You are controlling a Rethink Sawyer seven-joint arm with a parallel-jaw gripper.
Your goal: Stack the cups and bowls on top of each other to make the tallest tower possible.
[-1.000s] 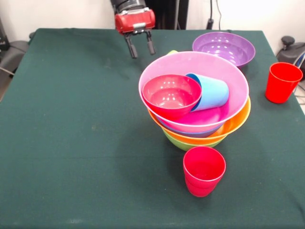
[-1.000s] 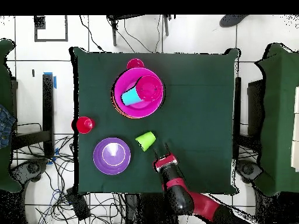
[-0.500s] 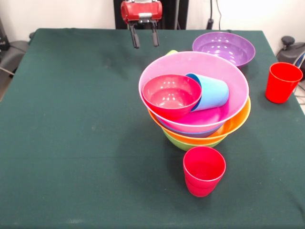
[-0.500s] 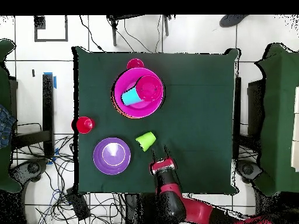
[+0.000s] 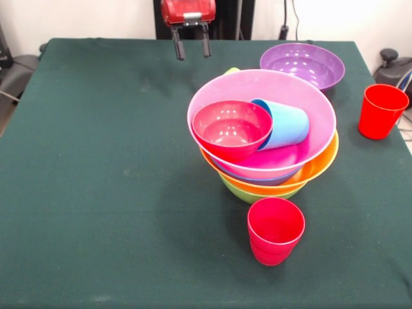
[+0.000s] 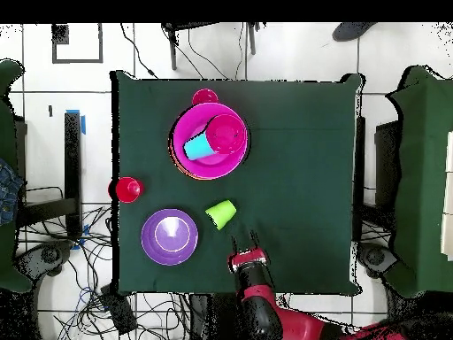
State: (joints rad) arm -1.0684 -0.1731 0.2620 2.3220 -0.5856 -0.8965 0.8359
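The tower [image 5: 262, 132] stands mid-table: nested lime green, orange, blue and pink bowls, pink [image 6: 211, 142] widest and on top. In the pink bowl lie the small red bowl [image 5: 231, 129] and the sky blue cup [image 5: 283, 123], tipped on its side. A red cup [image 5: 275, 230] stands in front of the tower, another red cup [image 5: 381, 111] at the right edge. The purple bowl [image 5: 302, 64] sits at the back right. The lime green cup [image 6: 221, 213] lies on its side behind the tower. My gripper [image 5: 190, 47] is open and empty, raised near the table's far edge.
The green table cloth [image 5: 96, 167] spreads wide to the left of the tower. Cables and chairs lie on the floor around the table [image 6: 301, 159] in the overhead view.
My gripper has drawn back from beside the lime green cup toward the robot's side of the table and risen. The cups and bowls have not moved.
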